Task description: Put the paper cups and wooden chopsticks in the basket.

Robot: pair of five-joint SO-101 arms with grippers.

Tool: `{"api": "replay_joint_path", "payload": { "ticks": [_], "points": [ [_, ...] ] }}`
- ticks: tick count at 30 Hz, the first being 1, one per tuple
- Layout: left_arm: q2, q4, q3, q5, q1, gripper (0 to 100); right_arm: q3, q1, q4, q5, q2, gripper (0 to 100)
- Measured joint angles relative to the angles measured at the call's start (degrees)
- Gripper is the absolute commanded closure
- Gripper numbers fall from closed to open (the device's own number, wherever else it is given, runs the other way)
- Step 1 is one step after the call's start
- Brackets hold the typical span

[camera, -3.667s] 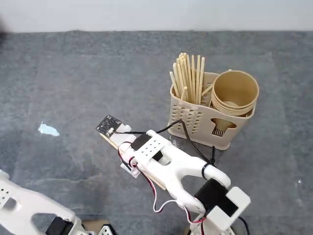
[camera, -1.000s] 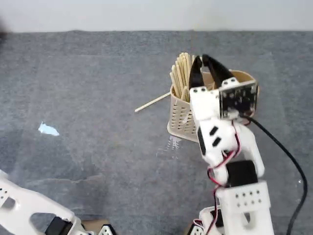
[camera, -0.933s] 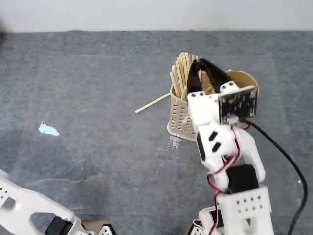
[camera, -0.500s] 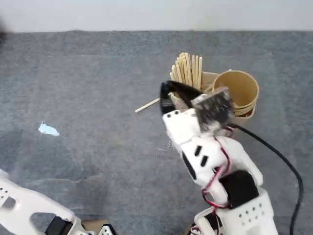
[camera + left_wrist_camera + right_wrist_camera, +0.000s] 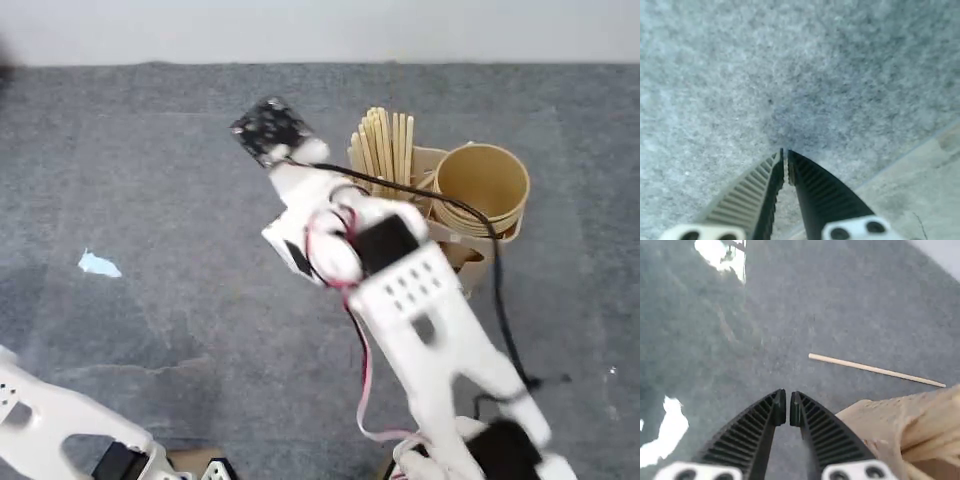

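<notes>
From above, the basket (image 5: 472, 262) stands to the right on the grey mat (image 5: 150, 170). It holds a bundle of wooden chopsticks (image 5: 385, 140) upright in its left compartment and the stacked paper cups (image 5: 482, 182) in its right, so most of the job looks done. The right arm (image 5: 400, 290) stretches across the basket's left side toward the far middle of the mat. A blue scrap (image 5: 98, 265) lies well apart on the left, and the left arm (image 5: 40, 420) sits parked at the near left corner.

At the left wrist, the left gripper (image 5: 786, 161) is clenched on nothing, low over bare mat.

At the right wrist, the right gripper (image 5: 788, 409) is pressed shut and empty above the mat. One stray chopstick (image 5: 875, 369) lies flat beyond it, one end close by the basket (image 5: 890, 412). I'd guess the gripper is there to fetch it. The fingers would have to part first, and the basket wall crowds that end.
</notes>
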Motion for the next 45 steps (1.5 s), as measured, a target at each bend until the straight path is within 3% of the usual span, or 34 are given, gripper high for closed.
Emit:
{"api": "replay_joint_path", "payload": {
  "ticks": [9,16,25,45],
  "points": [
    [0.0,0.0,0.0,0.0,0.0,99,-10.29,0.09,0.88,12.48,21.63,95.7],
    [0.0,0.0,0.0,0.0,0.0,99,-20.84,2.02,0.88,16.53,37.89,78.2],
    [0.0,0.0,0.0,0.0,0.0,99,-33.05,4.22,0.88,21.54,53.19,79.4],
    [0.88,-0.18,-0.09,0.0,0.0,99,-48.88,4.22,0.53,25.49,70.24,79.7]
  ]
}}
